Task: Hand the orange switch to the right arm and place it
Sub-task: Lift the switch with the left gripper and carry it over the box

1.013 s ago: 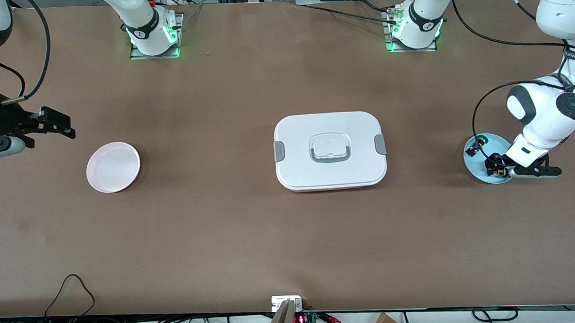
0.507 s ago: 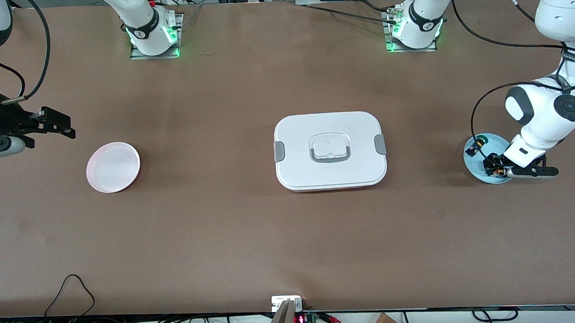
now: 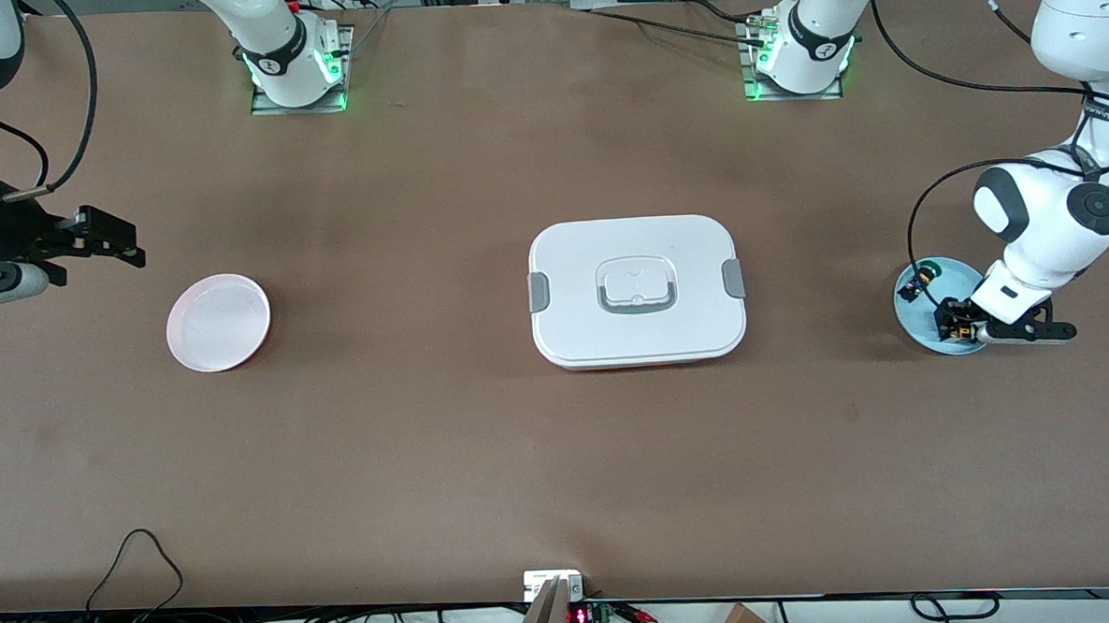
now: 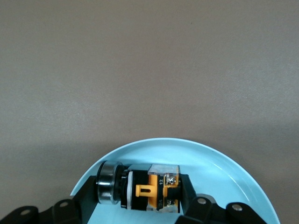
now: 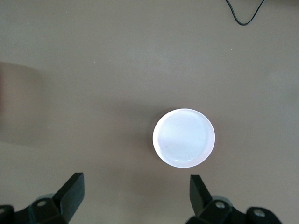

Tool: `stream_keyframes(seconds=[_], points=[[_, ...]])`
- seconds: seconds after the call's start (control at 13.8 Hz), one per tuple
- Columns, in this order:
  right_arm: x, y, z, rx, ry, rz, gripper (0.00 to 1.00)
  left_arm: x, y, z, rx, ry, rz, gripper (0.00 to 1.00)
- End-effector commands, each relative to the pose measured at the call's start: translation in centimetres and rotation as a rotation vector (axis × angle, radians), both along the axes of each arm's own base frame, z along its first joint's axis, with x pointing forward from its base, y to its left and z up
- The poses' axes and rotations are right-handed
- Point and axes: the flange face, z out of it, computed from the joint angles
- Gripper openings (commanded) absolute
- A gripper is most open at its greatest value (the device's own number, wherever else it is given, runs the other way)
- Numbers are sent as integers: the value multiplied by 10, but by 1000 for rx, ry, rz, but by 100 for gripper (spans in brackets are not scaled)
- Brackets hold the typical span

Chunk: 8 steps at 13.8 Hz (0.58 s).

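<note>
Left tool (image 3: 960,330) down in the blue plate (image 3: 920,319) at the left arm's end of the table (image 3: 485,446), clenched on the orange switch (image 4: 148,192), which lies on its side in the plate. Green switch (image 3: 931,266) sits at the same plate's rim, apart from it. Right tool (image 5: 135,191) waits released above the pink plate (image 5: 184,137). White lidded box (image 3: 636,291) mid-table.

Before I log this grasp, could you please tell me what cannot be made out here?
- Front view: the orange switch is too small, partly hidden by the left pincer.
- Left wrist view: the blue plate is cut off by the edge.
- The green-capped switch on it: details too small.
</note>
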Motion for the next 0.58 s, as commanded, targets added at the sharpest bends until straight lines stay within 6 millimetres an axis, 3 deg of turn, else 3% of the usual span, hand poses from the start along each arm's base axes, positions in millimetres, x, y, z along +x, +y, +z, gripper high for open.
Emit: stream_keyframes(seconds=[0.0,0.22,0.29,0.51], points=[[-1,2,6,13,-9,-5,100,12,-8,23,-2,-39,-14,40],[-1,2,6,13,-9,-5,100,17,-8,52,-15,30,-15,38],[-1,2,6,13,-9,-5,100,24,-5,72,-21,69,-13,38],[-1,2,6,13,-9,-5,100,49,-20,132,-70,246,-34,32]])
